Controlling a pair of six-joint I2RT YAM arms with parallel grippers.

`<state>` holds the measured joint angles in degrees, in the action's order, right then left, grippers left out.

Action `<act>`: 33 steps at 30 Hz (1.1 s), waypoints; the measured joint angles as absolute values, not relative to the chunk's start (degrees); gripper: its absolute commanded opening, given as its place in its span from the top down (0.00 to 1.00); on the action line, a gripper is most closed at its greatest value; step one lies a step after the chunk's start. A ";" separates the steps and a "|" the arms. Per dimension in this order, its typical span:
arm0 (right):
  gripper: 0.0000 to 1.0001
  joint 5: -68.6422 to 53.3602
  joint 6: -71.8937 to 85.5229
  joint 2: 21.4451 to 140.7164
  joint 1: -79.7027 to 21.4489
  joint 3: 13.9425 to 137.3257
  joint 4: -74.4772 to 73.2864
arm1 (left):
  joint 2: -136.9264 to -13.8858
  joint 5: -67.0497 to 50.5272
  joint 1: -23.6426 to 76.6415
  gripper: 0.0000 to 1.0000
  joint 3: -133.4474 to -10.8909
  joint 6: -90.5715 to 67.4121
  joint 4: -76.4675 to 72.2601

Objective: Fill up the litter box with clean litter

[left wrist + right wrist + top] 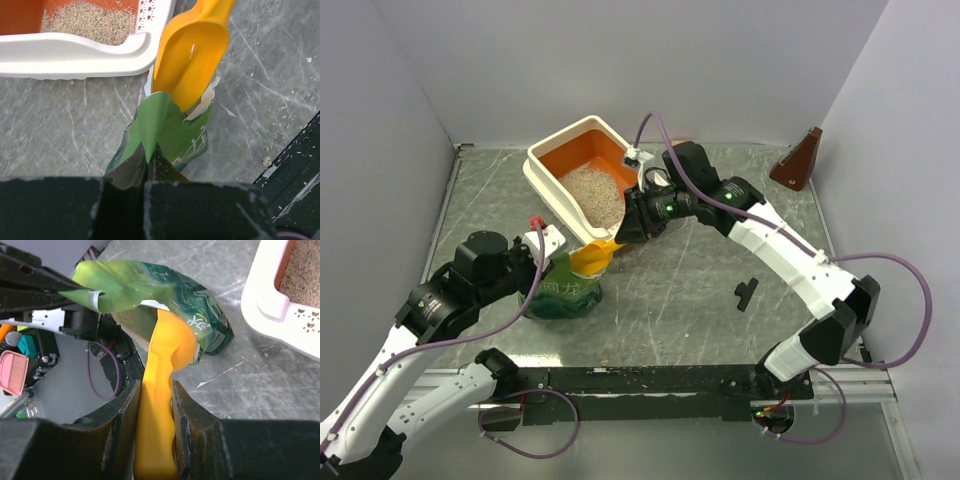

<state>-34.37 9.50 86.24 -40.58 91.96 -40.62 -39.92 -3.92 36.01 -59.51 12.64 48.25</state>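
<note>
Clamping glossy yellow scoop [167,347]: right gripper [156,390], bowl inside crinkled green bag [145,287] | left gripper [146,172] pinching bag rim, elbow bent

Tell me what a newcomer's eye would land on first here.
The bright yellow scoop stands out first, mid-table, its handle clamped in the right arm's jaws and its bowl at the mouth of a green bag. The left arm's jaws pinch the bag's top edge. Behind it sits an orange-and-white litter box with beige litter heaped at its near end.
</note>
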 measured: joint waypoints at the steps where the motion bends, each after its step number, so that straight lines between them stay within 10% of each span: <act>1: 1.00 -34.09 9.54 87.26 -40.69 93.32 -41.89 | -39.99 -4.01 36.05 0.99 -59.48 12.53 47.99; 15: 1.00 -30.48 11.73 103.85 -41.78 108.86 -54.70 | -35.55 -3.66 37.74 0.99 -46.11 7.46 32.56; 33: 1.00 -32.93 23.07 106.19 -43.00 91.39 -34.44 | -31.70 -0.69 39.09 0.99 -42.39 6.13 28.91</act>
